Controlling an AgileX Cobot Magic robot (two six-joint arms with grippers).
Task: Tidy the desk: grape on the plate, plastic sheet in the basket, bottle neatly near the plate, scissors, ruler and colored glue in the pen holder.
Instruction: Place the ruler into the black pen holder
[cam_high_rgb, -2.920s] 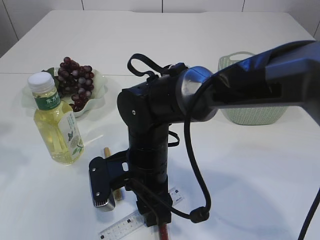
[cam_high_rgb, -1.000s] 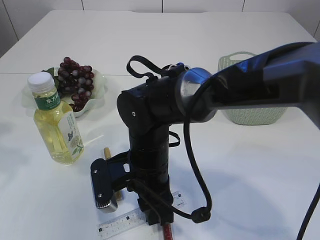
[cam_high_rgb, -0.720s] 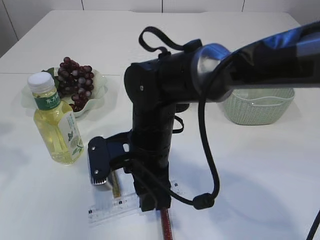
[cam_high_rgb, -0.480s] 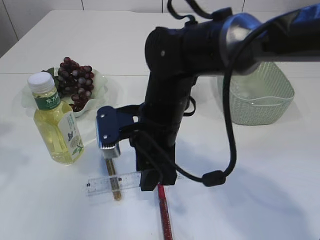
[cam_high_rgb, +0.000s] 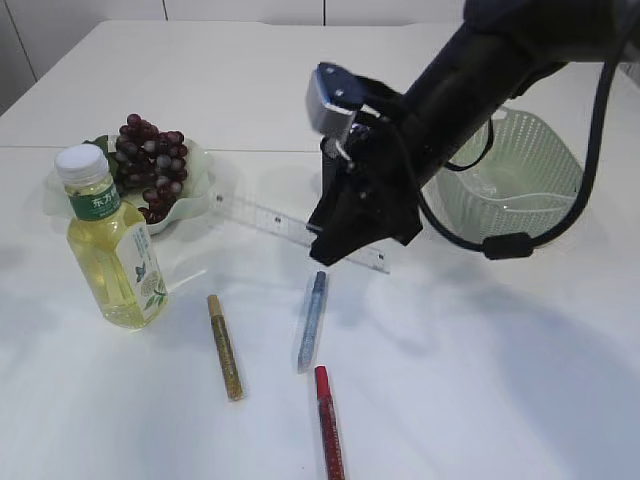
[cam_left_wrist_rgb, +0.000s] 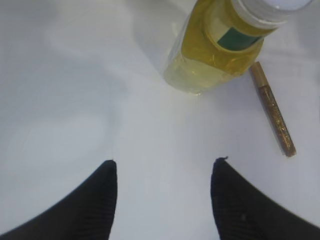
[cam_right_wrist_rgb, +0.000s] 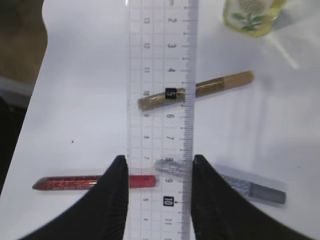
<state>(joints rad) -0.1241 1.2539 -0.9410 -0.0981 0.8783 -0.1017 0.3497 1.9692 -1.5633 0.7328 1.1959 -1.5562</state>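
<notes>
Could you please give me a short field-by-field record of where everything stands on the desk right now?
right claw: shut on the clear ruler, lifted off the table
left claw: open, empty, near the bottle
grapes: on the plate
glue pens on table: gold, silver-blue, red
basket: right of the arm; contents unclear
scissors, pen holder: not visible

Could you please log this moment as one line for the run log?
right claw: holding ruler, lifted off table | left claw: open, empty | grapes: on plate
</notes>
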